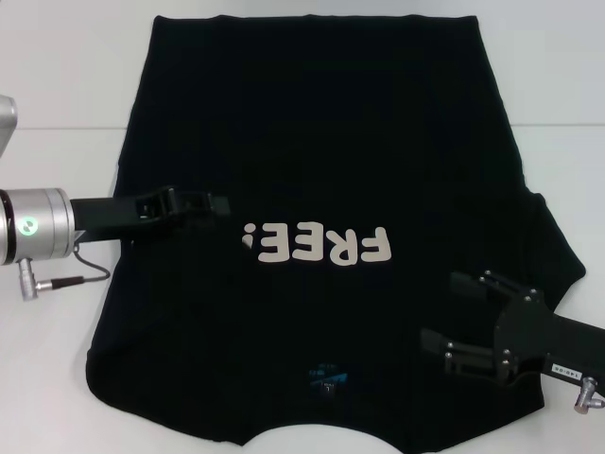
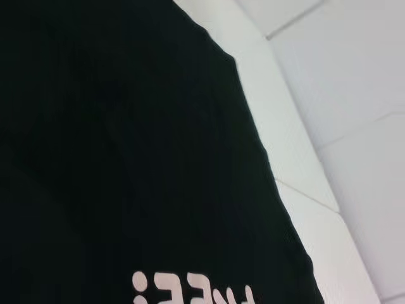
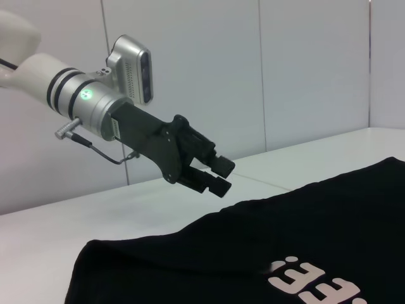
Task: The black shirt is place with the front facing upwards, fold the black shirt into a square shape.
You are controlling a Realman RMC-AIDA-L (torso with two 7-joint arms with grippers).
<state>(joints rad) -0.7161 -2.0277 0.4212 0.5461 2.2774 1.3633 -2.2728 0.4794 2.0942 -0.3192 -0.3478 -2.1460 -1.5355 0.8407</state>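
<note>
1. The shirt (image 1: 312, 161) is spread flat on the white table (image 1: 57, 66), print up. The collar sits at the table's near edge and the hem runs toward the far edge. The left sleeve is already folded in as far as I can see, its tip covering part of the "!".

2. Your left gripper (image 1: 206, 202) hangs above the shirt's left side, just beside the "FREE!" letters. In the right wrist view it's clearly off the cloth (image 3: 218, 175), fingers a little apart, holding nothing.

3. Your right gripper (image 1: 452, 312) is over the shirt's right side near the sleeve, fingers wide apart, also empty.

4. My guess is the left sleeve's fold is just done and the right sleeve is next.

5. Next move probably calls for dropping the right gripper to the right sleeve and pinching just the cloth there. Black fabric under black fingers makes it hard to judge, so go slow.
</note>
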